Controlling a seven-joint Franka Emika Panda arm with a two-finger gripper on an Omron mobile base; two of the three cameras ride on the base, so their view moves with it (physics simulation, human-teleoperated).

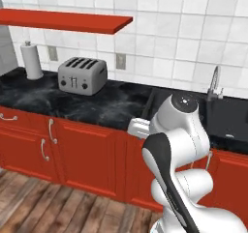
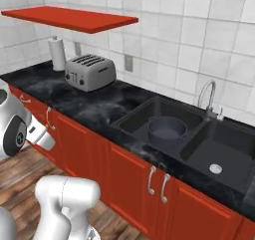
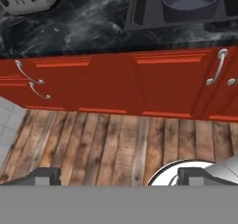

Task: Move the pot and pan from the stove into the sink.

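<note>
Down in the left basin of the sink (image 2: 130, 118) sits the pot (image 2: 167, 130), upright, its dark blue-grey wall close to the divider between the two basins; the right basin beside it holds nothing but its drain. From my hand (image 3: 119, 175) I look along the red cabinet fronts (image 3: 116, 83) and the wood floor (image 3: 111, 144), with the pot (image 3: 193, 2) at the top edge. My fingers (image 3: 44, 175) stand as wide as they go and hold nothing, well away from the surface (image 2: 84, 104) and from anything I could grasp.

I judge the pot's half of the job done, so the step in hand is going for the pan. I cannot see the pan or the stove from where I am; the toaster (image 2: 90, 71) and the paper towel roll (image 2: 58, 54) lie to the left of the sink, and nothing of the cooktop shows. To do this well I should keep my hand raised and tucked while the base drives, so my elbow clears the cabinet handles. Once the pan comes into sight, I should line my fingers across its long handle near the bowl, where the weight will tip least, and come down square. When I bring it back, the free right basin looks the safer drop, since the pot takes up about half of the left one
</note>
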